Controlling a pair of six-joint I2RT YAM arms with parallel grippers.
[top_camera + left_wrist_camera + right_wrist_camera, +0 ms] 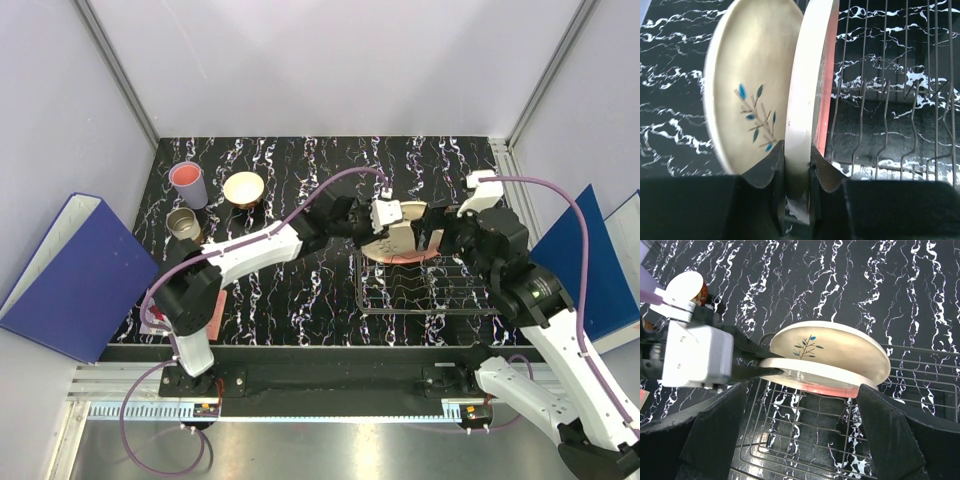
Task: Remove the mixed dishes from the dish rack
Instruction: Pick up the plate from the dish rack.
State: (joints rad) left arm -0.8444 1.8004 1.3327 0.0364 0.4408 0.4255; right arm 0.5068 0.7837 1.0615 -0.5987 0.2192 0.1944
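We are looking at a robot lab cell. Pale panels (330,60) on aluminium posts (115,65) enclose the black marbled bench (300,300). A left arm (250,250) and a right arm (560,330) are bolted at its near edge.

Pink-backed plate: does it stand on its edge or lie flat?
On its edge. The pink plate stands upright beside the second plate, its rim clamped between the fingers of the left gripper.

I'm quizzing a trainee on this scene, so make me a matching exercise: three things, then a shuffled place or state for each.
1. round cream plate with a pink face
2. round cream plate with a blue sprig
3. lilac tumbler

A. upright on the black marbled table, far left
B. on edge beside another plate, ungripped
C. clamped in the left gripper

Pairs: 1-C, 2-B, 3-A
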